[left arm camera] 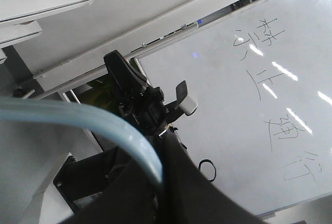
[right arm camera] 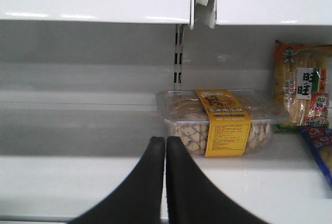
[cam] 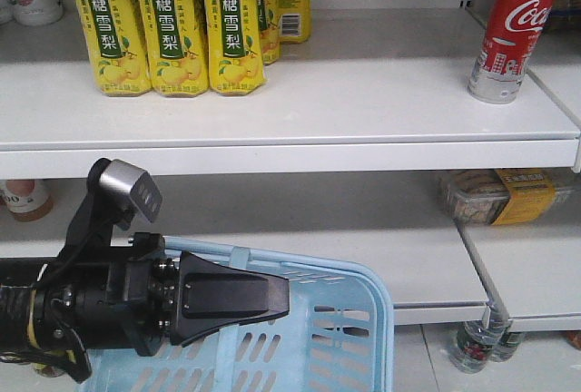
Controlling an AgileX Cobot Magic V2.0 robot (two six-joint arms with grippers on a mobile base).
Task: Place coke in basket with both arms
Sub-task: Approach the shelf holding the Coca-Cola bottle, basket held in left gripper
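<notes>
Coke upright above-right of basket | stiff, slick metal (probably full): grip mid-body | right claw pinched closed, empty | left claw unclear

Yellow pear-drink bottles, clear snack box, white shelves

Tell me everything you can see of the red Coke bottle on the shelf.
The Coke bottle is tall, slim and red, metal-looking, with a white script logo and a silver base band patterned in red. Its top is cut off by the picture's edge. It stands near the right end of the upper white shelf, touched by nothing else.
</notes>
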